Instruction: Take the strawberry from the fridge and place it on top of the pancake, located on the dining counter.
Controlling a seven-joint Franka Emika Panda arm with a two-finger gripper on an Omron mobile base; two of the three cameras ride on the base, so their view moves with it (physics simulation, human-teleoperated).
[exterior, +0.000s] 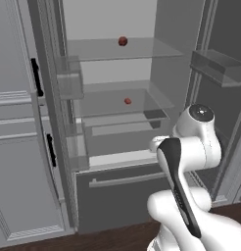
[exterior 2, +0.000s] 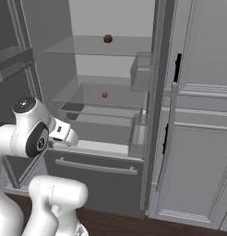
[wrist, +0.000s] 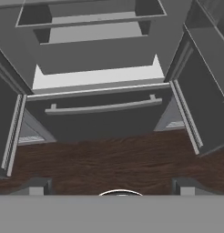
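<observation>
The fridge (exterior: 117,201) (exterior 2: 94,182) stands in front of me with both upper doors swung wide. A small bright red fruit, which I take for the strawberry (exterior: 127,101) (exterior 2: 104,94), lies on the middle glass shelf. In the hand view my gripper (wrist: 111,189) is open with nothing between its fingertips (wrist: 36,187); it hangs low, well short of the shelves, over the wooden floor and facing the fridge's lower drawer (wrist: 100,123). The pancake and the dining counter are out of view.
A darker red round fruit (exterior: 123,41) (exterior 2: 107,38) sits on the upper glass shelf. Door bins (exterior: 218,66) (exterior 2: 143,69) jut from the open doors on both sides. Light grey panelled cabinets (exterior: 19,147) (exterior 2: 198,152) flank the fridge.
</observation>
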